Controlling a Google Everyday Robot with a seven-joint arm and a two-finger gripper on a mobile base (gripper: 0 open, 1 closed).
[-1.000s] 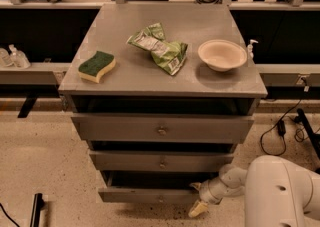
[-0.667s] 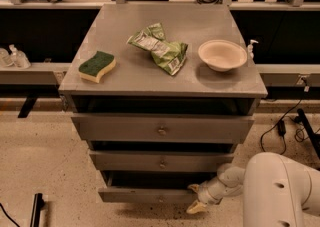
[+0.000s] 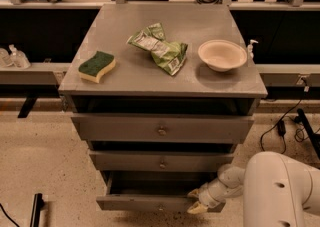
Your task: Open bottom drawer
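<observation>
Grey bottom drawer (image 3: 145, 203) stood partly out; the claw (image 3: 194, 201) sat at its right front edge, and I could not tell whether it was open or closed.

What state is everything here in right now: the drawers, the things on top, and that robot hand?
bottom drawer: pulled partly out, dark inside showing
middle drawer: looks pushed in
top drawer: looks pushed in
gripper: low, at the right end of the bottom drawer's front
sponge: lying green side up on the cabinet top
green bag: crumpled, lying flat
bowl: upright, empty
</observation>
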